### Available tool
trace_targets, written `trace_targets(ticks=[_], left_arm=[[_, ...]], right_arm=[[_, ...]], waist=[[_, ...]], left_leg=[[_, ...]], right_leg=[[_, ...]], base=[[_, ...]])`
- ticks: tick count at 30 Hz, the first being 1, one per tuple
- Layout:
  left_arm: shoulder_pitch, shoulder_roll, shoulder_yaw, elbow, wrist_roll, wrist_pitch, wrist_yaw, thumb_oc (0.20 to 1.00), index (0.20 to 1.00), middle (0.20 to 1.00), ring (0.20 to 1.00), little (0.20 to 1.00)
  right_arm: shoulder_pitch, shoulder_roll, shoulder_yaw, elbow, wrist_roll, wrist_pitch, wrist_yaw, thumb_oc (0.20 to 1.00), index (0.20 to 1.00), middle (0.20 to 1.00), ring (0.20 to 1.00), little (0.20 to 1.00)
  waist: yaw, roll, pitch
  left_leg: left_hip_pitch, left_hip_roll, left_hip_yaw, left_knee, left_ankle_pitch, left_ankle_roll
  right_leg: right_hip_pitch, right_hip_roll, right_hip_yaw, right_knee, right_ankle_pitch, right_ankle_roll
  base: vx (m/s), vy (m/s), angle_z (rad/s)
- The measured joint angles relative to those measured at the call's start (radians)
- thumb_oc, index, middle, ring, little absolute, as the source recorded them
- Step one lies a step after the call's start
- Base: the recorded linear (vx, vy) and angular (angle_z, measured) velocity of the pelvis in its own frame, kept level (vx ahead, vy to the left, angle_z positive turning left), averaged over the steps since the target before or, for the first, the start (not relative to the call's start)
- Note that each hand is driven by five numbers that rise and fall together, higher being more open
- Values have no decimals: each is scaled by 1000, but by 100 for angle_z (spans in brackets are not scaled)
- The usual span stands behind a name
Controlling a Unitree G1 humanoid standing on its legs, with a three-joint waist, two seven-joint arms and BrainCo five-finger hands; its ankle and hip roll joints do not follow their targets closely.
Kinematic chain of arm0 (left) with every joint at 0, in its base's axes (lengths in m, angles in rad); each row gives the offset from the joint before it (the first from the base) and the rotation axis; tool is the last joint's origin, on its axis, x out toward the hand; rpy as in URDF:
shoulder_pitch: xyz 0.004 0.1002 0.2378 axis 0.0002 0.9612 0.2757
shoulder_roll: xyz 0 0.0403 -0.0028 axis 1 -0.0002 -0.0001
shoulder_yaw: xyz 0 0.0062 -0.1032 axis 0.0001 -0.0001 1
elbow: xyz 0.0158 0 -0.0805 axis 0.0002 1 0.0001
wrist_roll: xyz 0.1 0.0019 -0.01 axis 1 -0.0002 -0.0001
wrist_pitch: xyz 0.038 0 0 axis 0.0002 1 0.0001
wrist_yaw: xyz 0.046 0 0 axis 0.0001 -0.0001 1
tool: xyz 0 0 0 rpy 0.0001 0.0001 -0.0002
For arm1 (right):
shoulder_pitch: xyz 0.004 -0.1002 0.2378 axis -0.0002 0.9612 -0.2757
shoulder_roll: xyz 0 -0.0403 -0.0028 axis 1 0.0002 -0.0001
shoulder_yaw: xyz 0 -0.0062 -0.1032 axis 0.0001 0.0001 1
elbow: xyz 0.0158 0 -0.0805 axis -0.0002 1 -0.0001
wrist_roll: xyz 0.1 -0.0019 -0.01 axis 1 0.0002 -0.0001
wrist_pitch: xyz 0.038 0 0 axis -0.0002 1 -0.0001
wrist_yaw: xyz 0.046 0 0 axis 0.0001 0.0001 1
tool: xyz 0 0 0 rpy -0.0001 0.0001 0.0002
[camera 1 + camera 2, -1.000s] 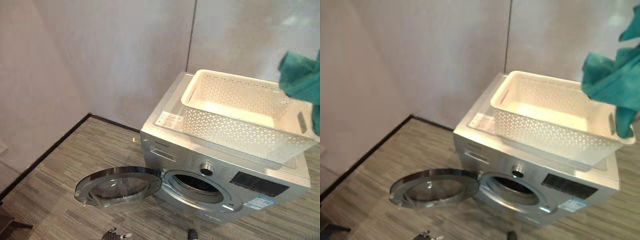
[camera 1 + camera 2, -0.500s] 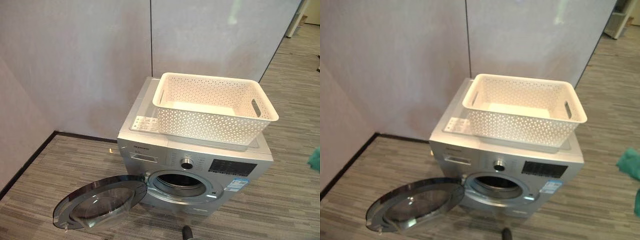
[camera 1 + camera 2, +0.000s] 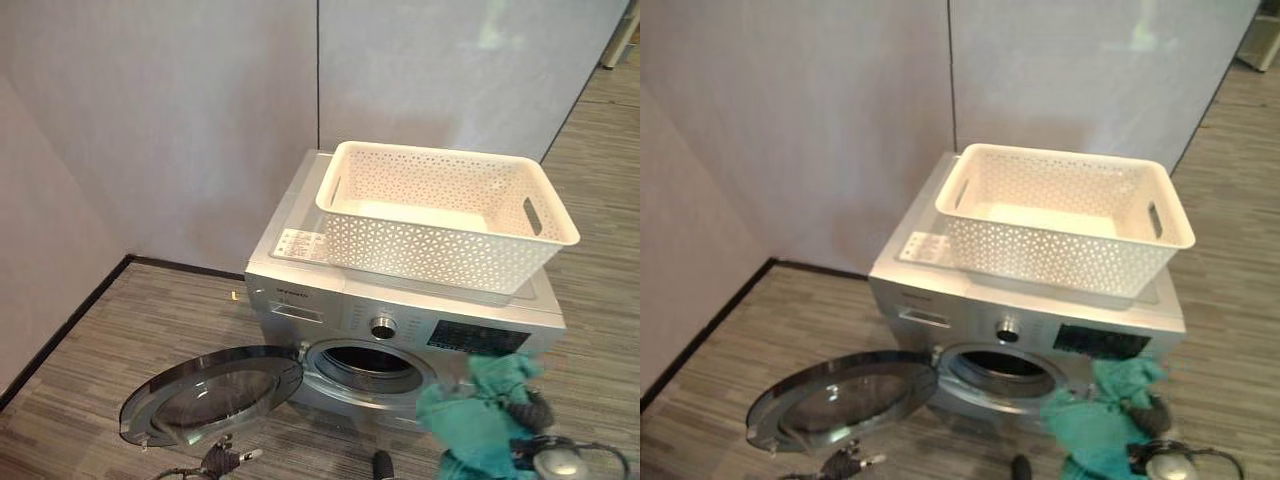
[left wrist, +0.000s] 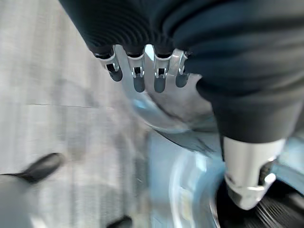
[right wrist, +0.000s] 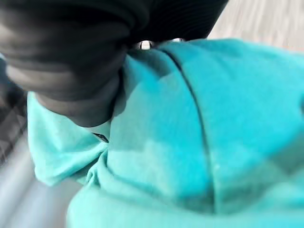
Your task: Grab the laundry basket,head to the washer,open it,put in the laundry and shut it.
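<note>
We hold the teal laundry [image 3: 478, 415] bunched in our right hand [image 3: 528, 412], fingers wrapped into the cloth, low in front of the washer's right front corner and just to the right of the open drum mouth [image 3: 370, 362]. The white laundry basket [image 3: 445, 213] sits on the top of the washer [image 3: 300, 290], toward its right rear, and as far as we can see its floor is bare, so we judge the carrying, the walk and the emptying done. The round door [image 3: 210, 390] is swung fully out to the left, lying low over the floor, so the opening is done too. Our left hand [image 4: 145, 71] hangs near the door's rim with its fingers straight and holding nothing. What is left, by our reading: pushing the cloth through the drum mouth, letting it go inside, then swinging the door back and pressing it closed. The cloth hangs beside the opening, not yet in it.
</note>
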Motion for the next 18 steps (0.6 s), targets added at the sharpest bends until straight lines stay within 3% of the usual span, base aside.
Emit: trace_targets(ticks=[2,5,9,10,11,12,13,14,15,16,18], left_arm=[[-17,1,0,-20,0,-17,-1,1000,1000,1000,1000,1000],[-46,76,-80,-148,0,-17,-20,1000,1000,1000,1000,1000],[-203,192,-190,-282,-1,-29,-76,1000,1000,1000,1000,1000],[-250,214,-231,-303,-1,-30,-88,1000,1000,1000,1000,1000],[-284,215,-260,-307,-2,-32,-107,1000,1000,1000,1000,1000],[-325,183,-273,-320,-3,-34,-120,1000,1000,1000,1000,1000],[-330,180,-295,-320,-5,-36,-124,1000,1000,1000,1000,1000],[-350,160,-305,-321,-4,-37,-130,1000,1000,1000,1000,1000],[-401,116,-367,-237,1,-35,-129,1000,1000,1000,1000,1000],[-445,102,-397,-183,5,-26,-129,1000,1000,1000,1000,1000],[-483,45,-408,-125,12,-17,-111,1000,1000,1000,1000,1000]], right_arm=[[-11,9,41,17,11,0,30,200,200,200,200,200],[-78,49,92,26,39,-6,47,200,200,200,200,200],[-237,74,235,34,77,-17,88,200,200,200,200,200],[-282,73,276,36,93,-25,93,200,200,200,200,200],[-312,71,300,38,101,-32,101,200,200,200,200,200],[-331,68,306,26,117,-34,112,200,200,200,200,200],[-333,58,315,16,130,-35,112,200,200,200,200,200],[-342,45,328,9,136,-35,115,200,200,200,200,200],[-401,15,395,16,140,-31,107,200,200,200,200,200],[-458,12,411,22,143,-33,106,200,200,200,200,200],[-588,13,433,57,160,-31,77,200,200,200,200,200]], waist=[[6,3,17],[13,-14,60],[16,-45,138],[17,-40,153],[18,-18,168],[28,25,185],[44,47,192],[60,57,197],[86,41,200],[85,19,218],[72,30,266]], left_leg=[[-7,-7,0,0,3,4],[-54,-30,9,17,13,14],[-147,-46,43,75,19,26],[-182,-33,61,101,13,41],[-197,-13,56,101,16,42],[-218,28,63,87,46,42],[-232,52,59,93,49,38],[-241,72,65,90,54,31],[-284,82,66,108,65,16],[-311,73,63,121,71,5],[-356,102,68,137,84,-9]], right_leg=[[-4,-9,-1,0,3,4],[-61,-27,17,0,41,0],[-148,-41,25,1,131,-20],[-175,-35,24,-6,169,-2],[-188,-31,1,6,130,18],[-198,-14,-85,98,-6,-14],[-211,-8,-105,170,-46,-21],[-211,-7,-123,227,-78,-16],[-178,-20,-144,225,-127,4],[-145,-19,-124,148,-135,-12],[-172,23,-117,102,-81,-48]], base=[[-132,32,4],[-188,9,-9],[-209,-36,-16],[-193,-47,-18],[-115,-40,-19],[-179,-74,-7],[-155,-98,-18],[-246,-133,-30],[-256,-149,-22],[-165,-103,-20],[-133,-106,-26]])
